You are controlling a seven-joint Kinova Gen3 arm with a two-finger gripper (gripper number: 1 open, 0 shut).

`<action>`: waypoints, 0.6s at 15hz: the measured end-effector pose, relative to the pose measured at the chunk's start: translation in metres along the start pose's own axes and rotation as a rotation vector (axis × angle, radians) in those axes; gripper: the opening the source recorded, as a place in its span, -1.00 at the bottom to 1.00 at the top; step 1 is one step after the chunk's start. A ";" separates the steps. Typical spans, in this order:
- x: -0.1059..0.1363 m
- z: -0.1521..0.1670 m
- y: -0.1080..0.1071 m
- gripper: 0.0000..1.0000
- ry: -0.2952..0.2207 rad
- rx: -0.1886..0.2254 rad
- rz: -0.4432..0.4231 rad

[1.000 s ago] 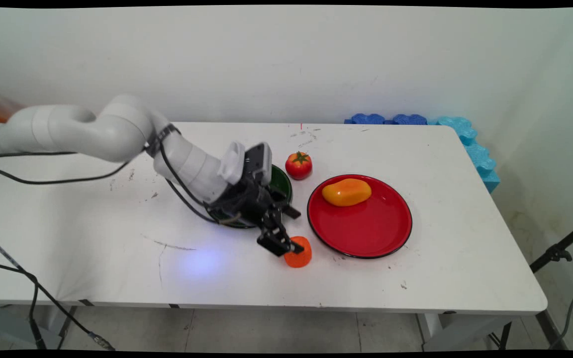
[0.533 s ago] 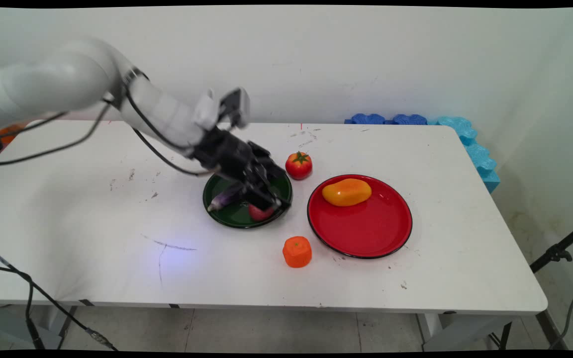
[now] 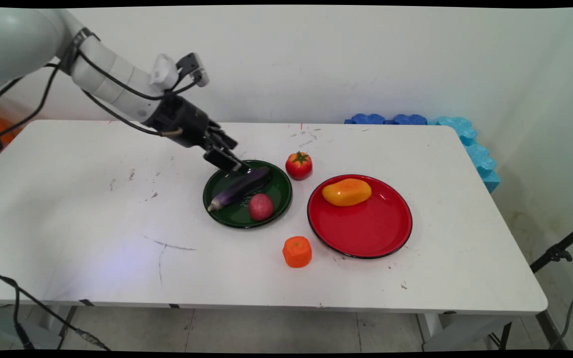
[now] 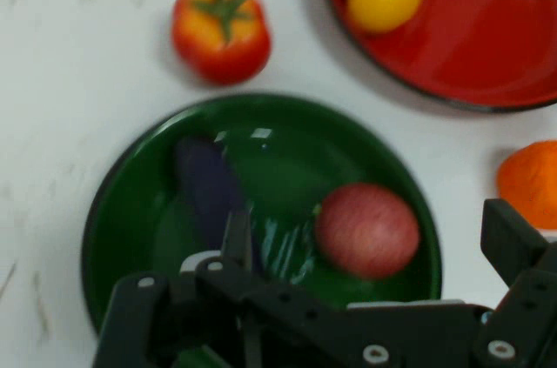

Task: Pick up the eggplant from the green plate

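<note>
Main view: the gripper (image 3: 229, 160) hovers over the far-left rim of the green plate (image 3: 208, 199) at mid-table, just above the eggplant (image 3: 239, 189) lying beside a round red fruit (image 3: 260, 207).

Hand view: jaws spread wide, gripping nothing, with the eggplant (image 4: 209, 185) and red fruit (image 4: 367, 229) directly below; the tomato (image 4: 220, 30) sits just off the plate.

a dark green plate (image 3: 277, 196) is seen carrying a purple eggplant (image 3: 239, 189) and a dull red apple (image 3: 260, 207). a red tomato (image 3: 299, 165) is topped with green. a yellow-orange mango (image 3: 346, 192) is shown on a glossy red plate (image 3: 366, 228) rimmed in black. a bright orange fruit (image 3: 297, 251) is set on the white, scuffed counter (image 3: 92, 219). the fingers (image 3: 222, 160) are black.
</note>
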 end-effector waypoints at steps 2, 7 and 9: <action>-0.012 0.000 -0.006 1.00 -0.034 0.041 -0.069; -0.040 0.022 -0.014 1.00 -0.082 0.113 -0.188; -0.050 0.036 -0.014 1.00 -0.095 0.137 -0.225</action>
